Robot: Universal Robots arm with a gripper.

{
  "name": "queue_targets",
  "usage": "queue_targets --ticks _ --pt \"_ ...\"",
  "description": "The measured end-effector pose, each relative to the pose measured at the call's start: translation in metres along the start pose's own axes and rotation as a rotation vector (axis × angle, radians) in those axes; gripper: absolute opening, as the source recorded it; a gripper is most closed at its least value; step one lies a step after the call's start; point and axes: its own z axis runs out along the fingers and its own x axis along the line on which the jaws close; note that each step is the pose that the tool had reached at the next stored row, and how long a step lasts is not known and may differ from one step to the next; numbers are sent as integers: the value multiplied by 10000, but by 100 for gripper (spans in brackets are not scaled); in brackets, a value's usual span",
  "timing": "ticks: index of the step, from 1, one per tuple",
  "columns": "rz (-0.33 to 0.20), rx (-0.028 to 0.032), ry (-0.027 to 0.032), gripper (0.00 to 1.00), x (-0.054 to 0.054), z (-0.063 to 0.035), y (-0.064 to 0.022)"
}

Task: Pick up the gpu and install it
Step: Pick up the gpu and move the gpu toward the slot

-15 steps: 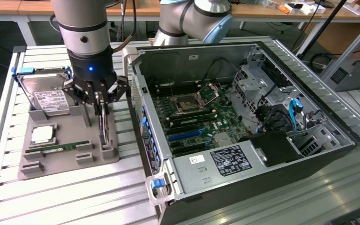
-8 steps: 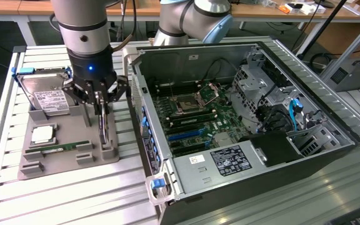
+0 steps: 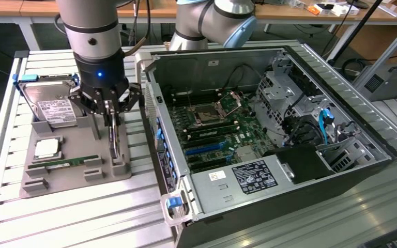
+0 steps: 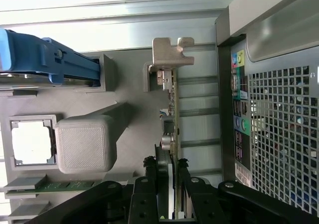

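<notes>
The gripper (image 3: 110, 111) pinches the upright gpu (image 4: 173, 129) at the grey tray's (image 3: 74, 178) edge nearest the computer case (image 3: 268, 134), on a slatted metal tabletop (image 3: 81, 222).

I count one gpu (image 3: 114, 138), one hard drive (image 3: 52, 106), one processor chip (image 3: 47, 149), one green memory stick (image 3: 67, 163), one grey holder tray (image 3: 74, 178), one open computer case (image 3: 268, 139) and one gripper (image 3: 109, 111).

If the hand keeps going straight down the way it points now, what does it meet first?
The gpu standing on edge in the grey tray; the hand already straddles its top edge, so it likely meets the card before the tray, though depth is unclear.
</notes>
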Motion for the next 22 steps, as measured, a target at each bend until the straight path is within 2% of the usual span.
queue_targets --ticks 18,20,22 --pt "0 0 0 27 -2 -66 -2" --pt "0 0 1 27 -4 -121 -4" --pt "0 0 0 27 -4 -124 -4"
